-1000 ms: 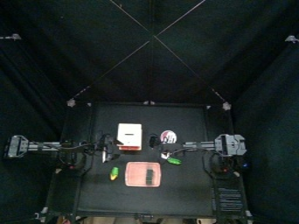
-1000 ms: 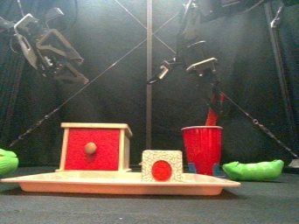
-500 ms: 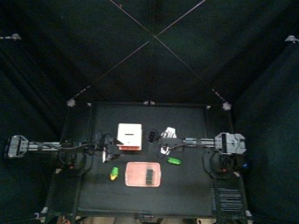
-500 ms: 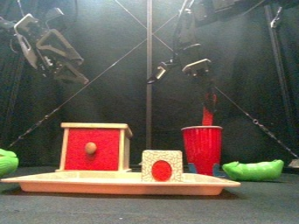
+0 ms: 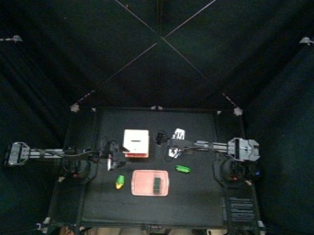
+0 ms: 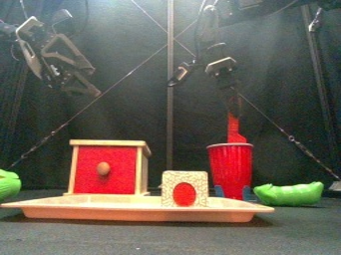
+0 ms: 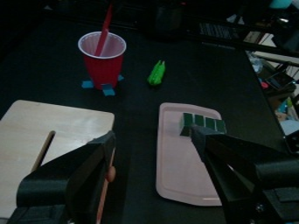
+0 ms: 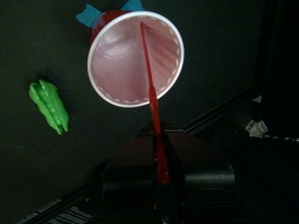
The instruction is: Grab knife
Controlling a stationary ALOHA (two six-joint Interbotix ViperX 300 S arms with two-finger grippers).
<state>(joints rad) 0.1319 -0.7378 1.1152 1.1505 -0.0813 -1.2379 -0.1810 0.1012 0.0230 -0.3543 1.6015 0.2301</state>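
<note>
right gripper (image 6: 220, 72): jaws were pinched on the top of the knife (image 6: 233, 127), way narrower than they'd been a second earlier. In the front view it hung high over the cup and sat a bit higher than before.
knife: red, thin, hanging straight down from that gripper. The right wrist view showed the blade (image 8: 153, 96) running from the jaws down into the cup's mouth. In the front view more of it stuck out above the rim than a second ago, so it had come up some.
red cup (image 6: 229, 169): right under the gripper, upright, same spot as earlier, just behind the tray's right end.
left gripper (image 7: 152, 162): jaws spread apart, nothing between them. That arm was parked up high on the far side from the working gripper and hadn't budged.
tray (image 6: 54, 207): pale, down low and off to the side of the gripper, carrying a small white cube, with the red wooden box (image 6: 108, 167) on the table behind it.
green bits: one green thing (image 6: 289, 193) on the table just past the cup, another at the opposite edge (image 6: 8, 184).
</note>
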